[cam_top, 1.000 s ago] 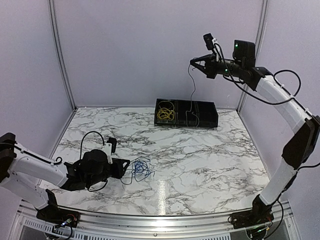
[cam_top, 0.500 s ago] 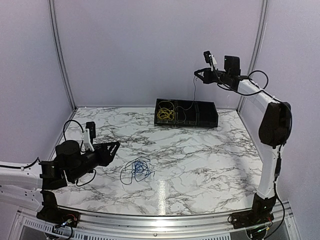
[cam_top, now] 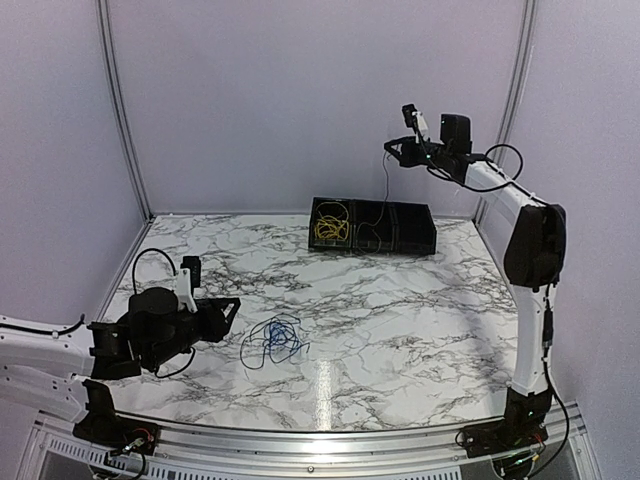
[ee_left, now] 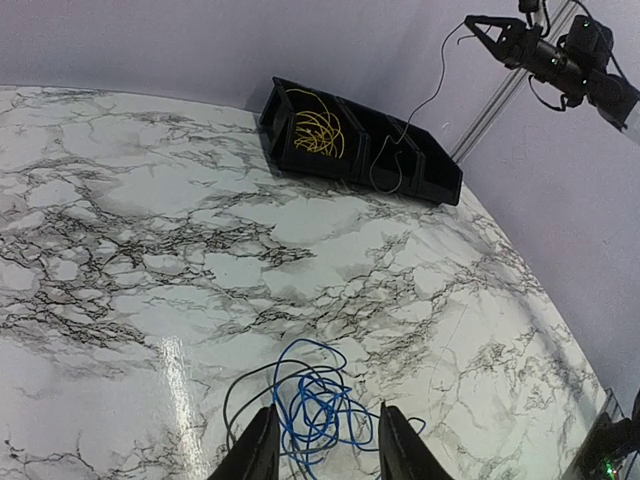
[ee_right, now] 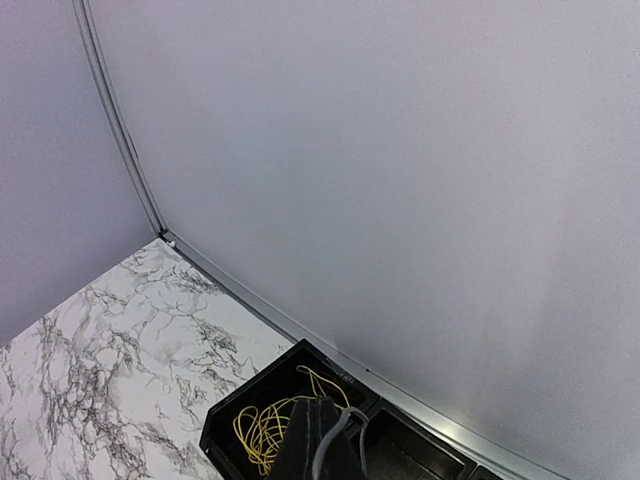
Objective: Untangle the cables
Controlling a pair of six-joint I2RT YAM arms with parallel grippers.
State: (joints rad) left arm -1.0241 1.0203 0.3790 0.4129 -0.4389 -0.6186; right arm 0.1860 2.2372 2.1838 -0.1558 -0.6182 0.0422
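The blue cable (cam_top: 275, 340) lies in a loose tangle on the marble table, and a darker strand (ee_left: 238, 385) loops through it. My left gripper (cam_top: 234, 304) hovers just left of the blue cable (ee_left: 318, 405). In the left wrist view this gripper (ee_left: 325, 450) is open, the jaws on either side of the tangle and nothing between them. High at the back, my right gripper (cam_top: 389, 150) is shut on the thin grey cable (cam_top: 385, 190), which hangs down into the middle compartment of the black tray (cam_top: 400, 248). The yellow cable (cam_top: 330, 228) fills the tray's left compartment.
The tray (ee_left: 420, 190) stands at the table's far edge against the back wall. The right wrist view looks down past its shut gripper (ee_right: 318, 405) and the grey cable (ee_right: 340, 422) onto the yellow cable (ee_right: 262, 425) and the tray rim (ee_right: 250, 385). Metal frame posts stand in the back corners.
My left gripper has drawn back from the blue cable, leaving it on the table. The right gripper has moved lower with the grey cable.
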